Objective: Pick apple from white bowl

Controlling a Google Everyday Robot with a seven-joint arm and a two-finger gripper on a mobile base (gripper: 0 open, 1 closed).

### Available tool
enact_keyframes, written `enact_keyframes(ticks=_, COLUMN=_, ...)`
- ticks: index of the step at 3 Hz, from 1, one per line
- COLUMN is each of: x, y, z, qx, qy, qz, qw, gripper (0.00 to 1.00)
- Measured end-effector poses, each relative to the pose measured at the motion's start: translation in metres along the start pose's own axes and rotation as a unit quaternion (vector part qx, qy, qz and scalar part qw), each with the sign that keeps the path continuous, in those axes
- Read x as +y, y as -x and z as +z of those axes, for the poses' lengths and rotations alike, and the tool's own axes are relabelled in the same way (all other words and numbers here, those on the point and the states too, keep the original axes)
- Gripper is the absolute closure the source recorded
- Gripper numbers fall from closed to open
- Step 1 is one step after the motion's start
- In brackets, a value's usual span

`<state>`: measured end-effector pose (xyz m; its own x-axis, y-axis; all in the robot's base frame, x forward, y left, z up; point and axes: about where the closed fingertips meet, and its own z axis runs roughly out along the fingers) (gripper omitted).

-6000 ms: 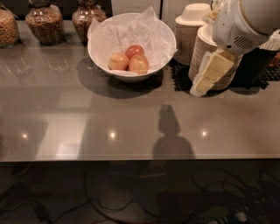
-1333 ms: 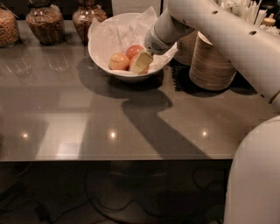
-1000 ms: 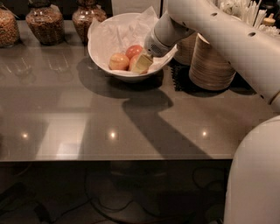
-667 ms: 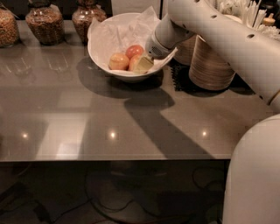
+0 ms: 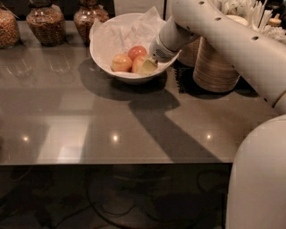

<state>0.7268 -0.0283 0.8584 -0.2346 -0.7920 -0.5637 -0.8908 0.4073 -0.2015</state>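
The white bowl [image 5: 133, 79] stands at the back of the grey table, lined with crumpled white paper. Three apples lie in it. The pale yellow-peach one [image 5: 120, 63] is at the left and the deepest-red one [image 5: 136, 51] is behind. The orange-red apple [image 5: 138, 65] is at the right, partly hidden. My gripper [image 5: 148, 67] reaches down into the bowl from the right and sits right against that apple, over its right side.
Three glass jars of dry food [image 5: 44, 24] stand at the back left. A stack of tan disposable bowls [image 5: 216, 67] and a holder of white cutlery [image 5: 250, 13] stand right of the white bowl, on a black mat [image 5: 184, 79]. The table's front edge [image 5: 111, 163] runs across below.
Six seconds ago the gripper hung by the tan bowls at the right. It has swung left into the white bowl and, over the last second, stayed still at the right-hand apple, closing its fingers.
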Motion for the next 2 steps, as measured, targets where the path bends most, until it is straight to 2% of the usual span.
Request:
enact_keyframes(ticks=1, x=-0.004, y=0.003, z=-0.007, qx=-0.007, qy=-0.007, qz=-0.005, qw=0.9999, gripper=0.83)
enact_keyframes(ticks=2, x=-0.009, y=0.009, z=-0.022, qx=-0.024, qy=-0.02, qz=-0.018, qw=0.9994, gripper=1.0)
